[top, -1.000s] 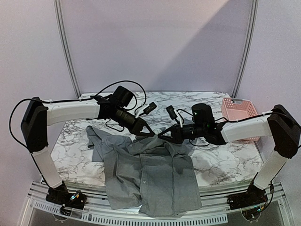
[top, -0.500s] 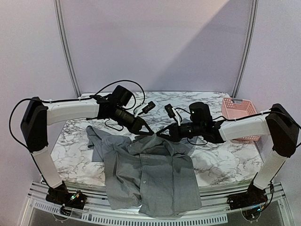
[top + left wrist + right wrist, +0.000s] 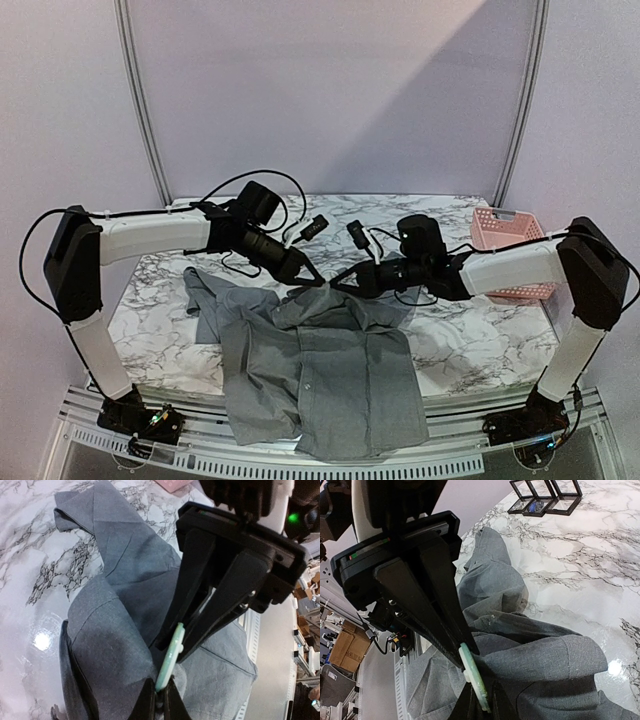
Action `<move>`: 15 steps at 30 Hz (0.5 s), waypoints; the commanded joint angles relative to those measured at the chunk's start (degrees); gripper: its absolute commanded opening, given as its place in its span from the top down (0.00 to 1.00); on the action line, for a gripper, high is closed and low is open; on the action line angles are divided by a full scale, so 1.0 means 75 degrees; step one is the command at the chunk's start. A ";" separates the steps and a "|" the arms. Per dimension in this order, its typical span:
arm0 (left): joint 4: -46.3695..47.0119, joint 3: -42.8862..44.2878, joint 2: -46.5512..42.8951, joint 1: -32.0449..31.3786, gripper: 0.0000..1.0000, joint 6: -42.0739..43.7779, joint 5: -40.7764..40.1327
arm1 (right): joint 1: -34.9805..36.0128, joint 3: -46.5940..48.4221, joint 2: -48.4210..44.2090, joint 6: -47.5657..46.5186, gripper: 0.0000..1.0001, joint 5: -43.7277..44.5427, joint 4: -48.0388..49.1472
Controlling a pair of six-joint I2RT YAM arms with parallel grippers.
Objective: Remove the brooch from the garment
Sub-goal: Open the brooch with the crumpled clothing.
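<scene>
Two sets of fingers are meeting over the collar end of the garment (image 3: 320, 370), which is lying spread on the marble counter (image 3: 160, 330) with its hem hanging over the near edge. The brooch (image 3: 170, 656), a pale green disc seen edge-on, is standing up from a raised fold of the grey fabric. The left fingers (image 3: 148, 702) are pressing together on one end of it, where it is meeting the cloth. The right fingers (image 3: 187, 595) are pinching the opposite end, coming in from the other side. Fabric is bunching round both sets of tips and is hiding how the brooch is fastened. A green light (image 3: 292, 517) is glowing on the right arm's housing. A pink basket (image 3: 510, 238) is sitting at the far right of the counter, well apart from the shirt. Three black-framed open cases (image 3: 544, 499) are lying on bare marble beyond the fabric. Loose black cables (image 3: 255, 185) are looping behind the left arm.
</scene>
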 commanded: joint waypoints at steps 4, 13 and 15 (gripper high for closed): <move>0.0079 -0.0039 -0.0197 -0.0174 1.00 0.0239 0.0635 | -0.0216 0.0203 0.0460 0.0260 0.90 0.0077 -0.0304; 0.0074 -0.0062 -0.0282 -0.0300 1.00 0.0389 0.0907 | -0.0371 0.0322 0.0632 0.0494 0.91 -0.0038 -0.0382; 0.0073 -0.0072 -0.0310 -0.0342 1.00 0.0392 0.0949 | -0.0387 0.0397 0.0708 0.0518 0.91 -0.0046 -0.0450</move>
